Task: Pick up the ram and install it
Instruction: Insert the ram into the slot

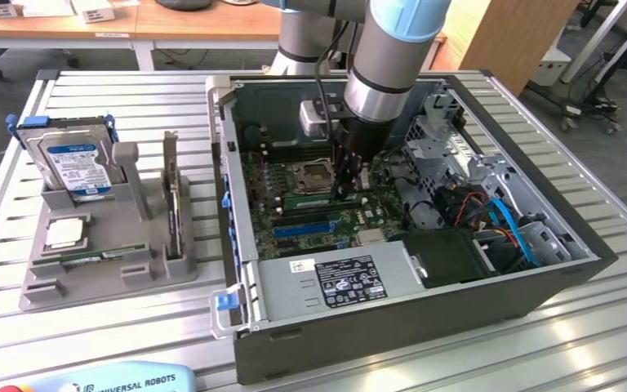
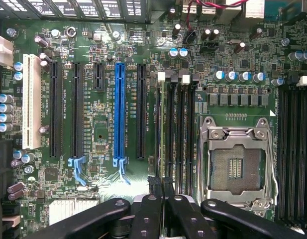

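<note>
My gripper (image 1: pixel 349 194) is down inside the open computer case (image 1: pixel 401 322), over the motherboard beside the empty CPU socket (image 1: pixel 316 173). In the wrist view the black fingers (image 2: pixel 154 186) meet at the gripper (image 2: pixel 161 183), shut on the ram (image 2: pixel 163 129). The ram is a thin green stick seen edge-on. It stands in the memory slot nearest the blue expansion slot (image 2: pixel 119 114), and its far end reaches a white latch (image 2: pixel 161 76). The CPU socket (image 2: pixel 236 159) lies just beyond the neighbouring black slots. A second, similar green stick (image 1: pixel 94 258) lies in the grey fixture outside the case.
The grey fixture (image 1: pixel 107 273) at the exterior view's left holds a blue-labelled hard drive (image 1: pixel 74 163) and a square silver CPU chip (image 1: pixel 63 233). Case walls, a drive cage (image 1: pixel 444 147), cables (image 1: pixel 504 220) and the power supply (image 1: pixel 341 282) crowd around the motherboard.
</note>
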You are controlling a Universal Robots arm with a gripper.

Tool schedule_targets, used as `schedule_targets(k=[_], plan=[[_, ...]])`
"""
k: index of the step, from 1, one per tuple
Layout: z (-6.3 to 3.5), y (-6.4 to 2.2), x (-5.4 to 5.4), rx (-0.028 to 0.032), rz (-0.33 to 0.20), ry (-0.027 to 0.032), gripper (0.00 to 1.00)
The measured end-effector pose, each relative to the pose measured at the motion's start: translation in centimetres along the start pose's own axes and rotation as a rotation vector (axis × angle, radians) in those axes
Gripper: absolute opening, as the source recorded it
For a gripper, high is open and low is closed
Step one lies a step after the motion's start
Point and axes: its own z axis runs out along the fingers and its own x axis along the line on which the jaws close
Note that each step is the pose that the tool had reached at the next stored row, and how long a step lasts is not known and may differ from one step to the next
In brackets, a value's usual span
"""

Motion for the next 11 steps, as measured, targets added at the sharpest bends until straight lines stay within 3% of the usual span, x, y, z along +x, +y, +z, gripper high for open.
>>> schedule_targets(k=[11], plan=[[0.08, 0.02, 0.00, 0.0000, 0.000, -0.0001, 0.12]])
